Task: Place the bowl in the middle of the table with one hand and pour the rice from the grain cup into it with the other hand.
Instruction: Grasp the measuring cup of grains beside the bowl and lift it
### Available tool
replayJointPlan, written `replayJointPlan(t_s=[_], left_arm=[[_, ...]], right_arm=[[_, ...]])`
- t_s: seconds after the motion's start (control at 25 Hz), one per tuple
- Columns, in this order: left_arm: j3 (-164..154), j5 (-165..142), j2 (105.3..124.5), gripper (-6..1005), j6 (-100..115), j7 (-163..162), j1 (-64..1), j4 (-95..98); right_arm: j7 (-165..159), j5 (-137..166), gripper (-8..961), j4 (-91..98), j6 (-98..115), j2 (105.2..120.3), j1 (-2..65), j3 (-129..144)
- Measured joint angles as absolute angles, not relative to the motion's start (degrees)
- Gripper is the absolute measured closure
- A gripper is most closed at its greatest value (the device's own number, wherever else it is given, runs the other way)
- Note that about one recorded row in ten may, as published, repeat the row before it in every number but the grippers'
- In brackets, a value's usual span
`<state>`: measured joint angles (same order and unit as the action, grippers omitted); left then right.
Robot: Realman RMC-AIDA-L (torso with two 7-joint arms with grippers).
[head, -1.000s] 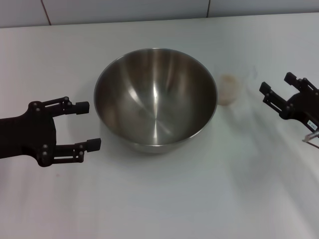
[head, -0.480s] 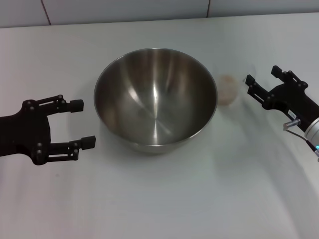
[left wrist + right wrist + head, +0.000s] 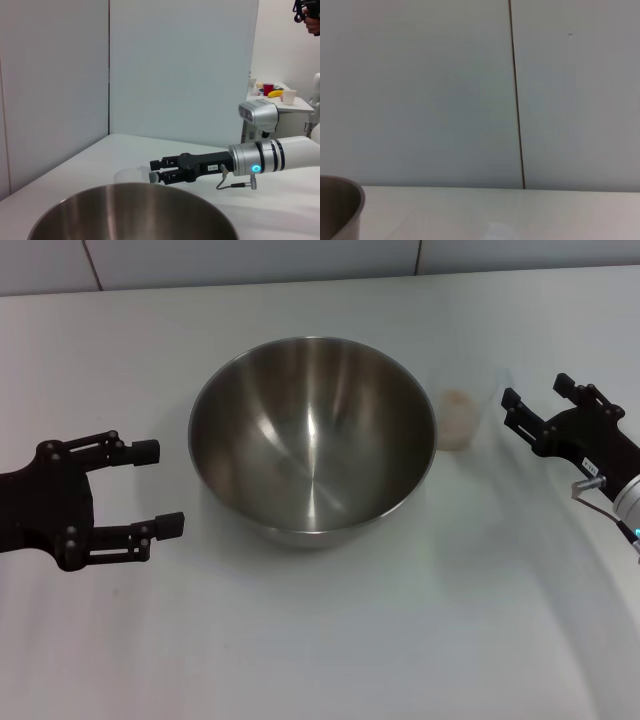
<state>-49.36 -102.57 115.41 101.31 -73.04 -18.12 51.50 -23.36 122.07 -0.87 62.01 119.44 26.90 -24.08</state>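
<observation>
Two hands, left (image 3: 150,487), right (image 3: 535,405), both open; one bowl (image 3: 312,438); one grain cup (image 3: 465,413).

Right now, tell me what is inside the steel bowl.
Nothing: the bowl shows only bare brushed steel. The rice sits in the grain cup beside it. The table beneath the bowl is bare.
</observation>
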Motion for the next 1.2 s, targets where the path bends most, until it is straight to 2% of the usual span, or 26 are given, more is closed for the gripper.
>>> replayJointPlan(t_s=[1.2], left_arm=[[-49.40, -102.56, 115.31, 170, 101.31, -72.85, -18.19, 51.51]], right_arm=[[-23.29, 122.08, 191, -0.96, 59.03, 119.26, 30.14, -26.50]])
